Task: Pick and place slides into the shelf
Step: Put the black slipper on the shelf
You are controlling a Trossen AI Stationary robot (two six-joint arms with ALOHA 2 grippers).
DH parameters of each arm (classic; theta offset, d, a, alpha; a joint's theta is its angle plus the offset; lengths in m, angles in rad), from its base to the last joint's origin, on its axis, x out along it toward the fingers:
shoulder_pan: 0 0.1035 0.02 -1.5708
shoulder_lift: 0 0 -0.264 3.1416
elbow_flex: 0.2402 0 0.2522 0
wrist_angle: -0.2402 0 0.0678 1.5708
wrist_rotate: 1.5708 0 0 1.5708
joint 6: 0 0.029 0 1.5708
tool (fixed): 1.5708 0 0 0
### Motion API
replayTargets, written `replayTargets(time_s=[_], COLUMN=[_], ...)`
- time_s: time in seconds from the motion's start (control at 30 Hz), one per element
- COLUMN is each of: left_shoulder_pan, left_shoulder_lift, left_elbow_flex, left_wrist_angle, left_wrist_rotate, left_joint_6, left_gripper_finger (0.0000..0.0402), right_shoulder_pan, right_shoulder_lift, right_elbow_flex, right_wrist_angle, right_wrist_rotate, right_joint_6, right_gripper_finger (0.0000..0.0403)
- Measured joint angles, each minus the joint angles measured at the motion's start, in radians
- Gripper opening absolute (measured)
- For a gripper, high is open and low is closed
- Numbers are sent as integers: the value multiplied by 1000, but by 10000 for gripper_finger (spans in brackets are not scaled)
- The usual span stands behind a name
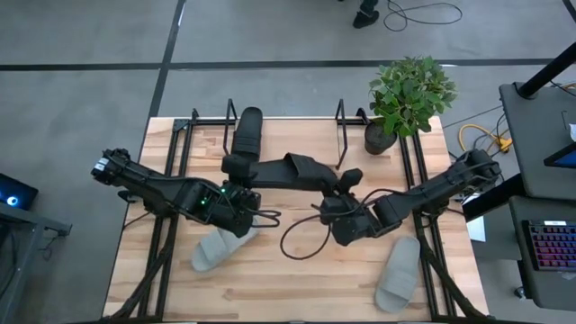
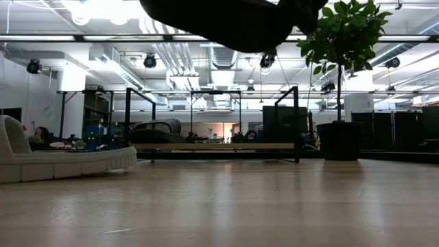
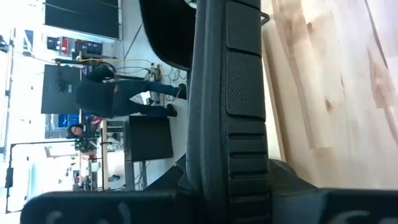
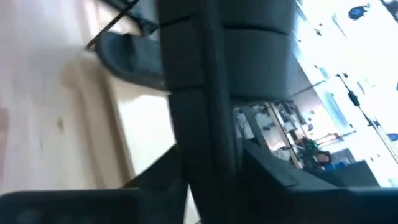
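Left claw (image 1: pixel 241 173) on black slide (image 1: pixel 297 171); right claw (image 1: pixel 345 186) fingers hidden.

Between my left tool (image 1: pixel 241 173) and right tool (image 1: pixel 346 184) hangs one slide (image 1: pixel 292 171); shelf (image 1: pixel 283 135) behind both, another slide (image 1: pixel 218 248) near the left tool.

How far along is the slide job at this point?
Done: one black slide lies on the shelf. In hand: the second black slide is off the table, between the left gripper and the right gripper, just in front of the shelf. Left: both light grey slides lie on the table.
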Motion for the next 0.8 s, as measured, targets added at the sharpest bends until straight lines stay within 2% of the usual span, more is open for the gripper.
replayTargets(time_s=[0.13,0.23,0.5,0.67,0.8], left_shoulder_pan=[-2,-2,-31,-73,-107], left_shoulder_lift=[-1,-2,-29,-29,-16], left_elbow_flex=[0,0,0,0,0], left_wrist_angle=[-9,-10,-9,23,110], left_wrist_rotate=[-50,-62,-70,-57,-18], left_joint_6=[13,26,26,31,91], left_gripper_finger=[48,48,48,48,48], right_shoulder_pan=[38,83,242,340,388], right_shoulder_lift=[-50,-96,-205,-263,-279], right_elbow_flex=[0,0,0,0,-3], right_wrist_angle=[-8,-27,-163,-167,-166], right_wrist_rotate=[18,14,4,8,8], right_joint_6=[18,40,139,174,182], right_gripper_finger=[167,185,190,191,191])
